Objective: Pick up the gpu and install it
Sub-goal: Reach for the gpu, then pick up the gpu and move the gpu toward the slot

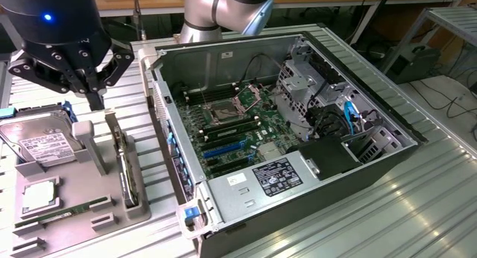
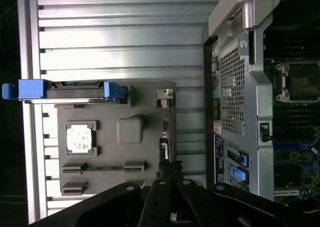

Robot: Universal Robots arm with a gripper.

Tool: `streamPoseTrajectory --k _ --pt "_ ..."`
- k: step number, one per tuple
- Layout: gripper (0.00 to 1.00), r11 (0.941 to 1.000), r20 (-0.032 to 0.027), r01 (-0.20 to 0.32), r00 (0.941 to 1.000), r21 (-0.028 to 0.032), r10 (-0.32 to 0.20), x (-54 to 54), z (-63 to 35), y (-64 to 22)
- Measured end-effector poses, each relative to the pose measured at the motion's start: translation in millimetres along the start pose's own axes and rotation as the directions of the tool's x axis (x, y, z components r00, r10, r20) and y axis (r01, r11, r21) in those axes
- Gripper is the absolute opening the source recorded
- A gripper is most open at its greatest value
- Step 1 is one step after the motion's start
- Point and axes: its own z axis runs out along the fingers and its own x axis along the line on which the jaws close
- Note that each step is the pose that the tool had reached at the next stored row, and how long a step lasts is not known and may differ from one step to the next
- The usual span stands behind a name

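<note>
– Scanning from big to small: what is sitting on the table (image 1: 417,213)?
– The open computer case (image 1: 298,213) is taking up the middle of the exterior view, and the grey tray (image 1: 78,182) is lying just beside it, at its nine o'clock.
– And the claw (image 1: 95,101)?
– It is hanging over the tray's twelve o'clock end. Its fingers are pressing together and gripping nothing.
– Where is the gpu (image 1: 124,163) waiting?
– It is standing on edge in a slot along the tray's three o'clock side, the side facing the case. In the wrist view the gpu (image 2: 165,132) is showing its thin top edge, running straight out from the shut claw (image 2: 168,169). I am judging that the two are lining up along the card.
– So what is making this pick go well?
– I am thinking the fingers are needing to part wider than the card's thickness before dropping. They should then be closing across the thin edge near the card's middle, so it is not tipping. Lifting straight up out of the slot is mattering too, since any twist is risking a jam against the tray.
</note>
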Motion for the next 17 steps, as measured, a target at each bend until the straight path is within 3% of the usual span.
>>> streamPoseTrajectory --k 15,17 --pt "0.11 1.0000 0.0000 0.000 1.0000 -0.0001 0.000 1.1 0.0 -0.6" --pt "0.17 1.0000 0.0000 0.000 1.0000 0.0000 0.000 1.1 0.0 -0.6"
